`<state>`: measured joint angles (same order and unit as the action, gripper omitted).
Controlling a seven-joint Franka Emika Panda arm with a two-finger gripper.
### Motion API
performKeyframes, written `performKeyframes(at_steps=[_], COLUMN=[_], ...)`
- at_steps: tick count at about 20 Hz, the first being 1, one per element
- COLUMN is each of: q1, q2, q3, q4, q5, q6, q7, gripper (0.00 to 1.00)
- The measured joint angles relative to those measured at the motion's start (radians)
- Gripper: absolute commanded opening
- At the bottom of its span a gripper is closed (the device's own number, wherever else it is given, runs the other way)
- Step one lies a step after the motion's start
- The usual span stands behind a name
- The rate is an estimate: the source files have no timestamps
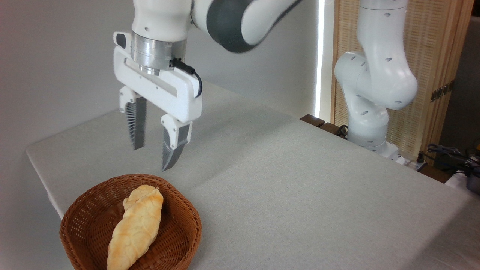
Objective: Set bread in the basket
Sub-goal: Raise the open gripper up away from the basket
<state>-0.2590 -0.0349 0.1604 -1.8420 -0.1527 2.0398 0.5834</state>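
The bread (pixel 135 227), a long golden-yellow braided loaf, lies inside the round reddish-brown wicker basket (pixel 183 210) at the lower left, reaching from near the far rim to the picture's bottom edge. My gripper (pixel 152 159) hangs above the basket's far rim, pointing down, well clear of the loaf. Its two ribbed fingers (pixel 135 125) stand apart with nothing between them.
The basket sits near the front left corner of a table covered in light grey cloth (pixel 300 180). The arm's white base (pixel 369 112) stands at the table's far right edge, with cables (pixel 450 153) beyond it. A wall lies behind.
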Motion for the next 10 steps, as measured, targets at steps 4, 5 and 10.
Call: performKeyframes(at_steps=[4,5,10], q1=[-0.001,-0.001,0.002], q2=[-0.002,-0.006,-0.027], q3=[-0.036,-0.036,-0.03], q4=[0.01,0.013,0.019], q5=[0.042,0.047,0.049], q6=[-0.147,-0.171,-0.289], q7=[0.001,0.019,0.145], gripper=[1.0,1.0,1.0])
